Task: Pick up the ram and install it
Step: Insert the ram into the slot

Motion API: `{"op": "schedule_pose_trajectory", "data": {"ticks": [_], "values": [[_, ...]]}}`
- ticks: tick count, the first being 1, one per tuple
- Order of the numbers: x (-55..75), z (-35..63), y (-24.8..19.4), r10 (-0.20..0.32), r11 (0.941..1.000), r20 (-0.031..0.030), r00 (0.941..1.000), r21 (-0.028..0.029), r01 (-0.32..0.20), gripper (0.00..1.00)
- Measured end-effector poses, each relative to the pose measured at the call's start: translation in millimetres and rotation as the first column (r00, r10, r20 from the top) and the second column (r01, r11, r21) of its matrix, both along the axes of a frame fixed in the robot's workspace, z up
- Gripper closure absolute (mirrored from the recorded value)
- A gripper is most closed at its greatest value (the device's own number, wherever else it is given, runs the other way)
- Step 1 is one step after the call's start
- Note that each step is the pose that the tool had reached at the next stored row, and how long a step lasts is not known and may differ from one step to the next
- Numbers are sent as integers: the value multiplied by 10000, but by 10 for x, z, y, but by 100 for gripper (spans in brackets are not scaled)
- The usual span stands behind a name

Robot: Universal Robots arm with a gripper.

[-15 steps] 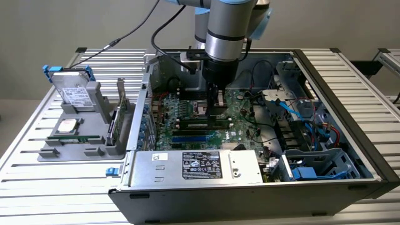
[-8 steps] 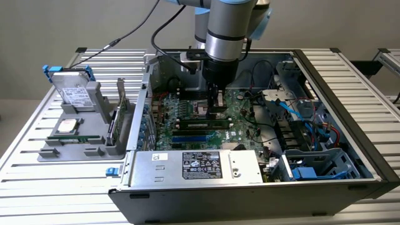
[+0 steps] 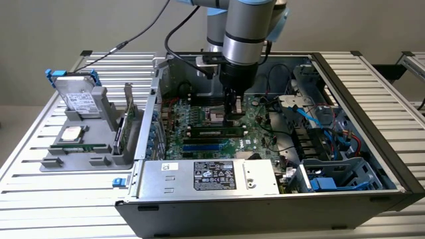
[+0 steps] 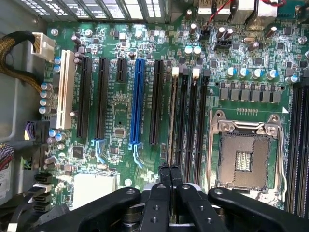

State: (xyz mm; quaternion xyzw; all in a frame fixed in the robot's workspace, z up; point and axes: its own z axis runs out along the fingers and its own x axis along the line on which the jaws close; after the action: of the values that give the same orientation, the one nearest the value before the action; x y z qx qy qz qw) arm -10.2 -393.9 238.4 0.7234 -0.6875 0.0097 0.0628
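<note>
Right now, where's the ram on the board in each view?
Exterior view: ram sits in a black slot mid-board, at the tip of the hand.
Wrist view: ram edge-on, running ahead of the hand.
Shared landmark: CPU socket, beside the ram.

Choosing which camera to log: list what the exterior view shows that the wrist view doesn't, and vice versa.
Exterior view adds: grey plastic holder tray carrying a silver hard drive with blue rails. Wrist view adds: long white plastic expansion slot. Shared: green motherboard, narrow green ram stick upright on it, shut black gripper at it.
</note>
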Motion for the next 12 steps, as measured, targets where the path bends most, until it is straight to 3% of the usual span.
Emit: {"op": "schedule_pose_trajectory", "data": {"ticks": [3, 12], "values": [[15, -14, 0, -1, 10000, 89, 10000, 3, 1, 90], [46, -45, 0, -1, 10000, 102, 9999, -1, 1, 90]]}}
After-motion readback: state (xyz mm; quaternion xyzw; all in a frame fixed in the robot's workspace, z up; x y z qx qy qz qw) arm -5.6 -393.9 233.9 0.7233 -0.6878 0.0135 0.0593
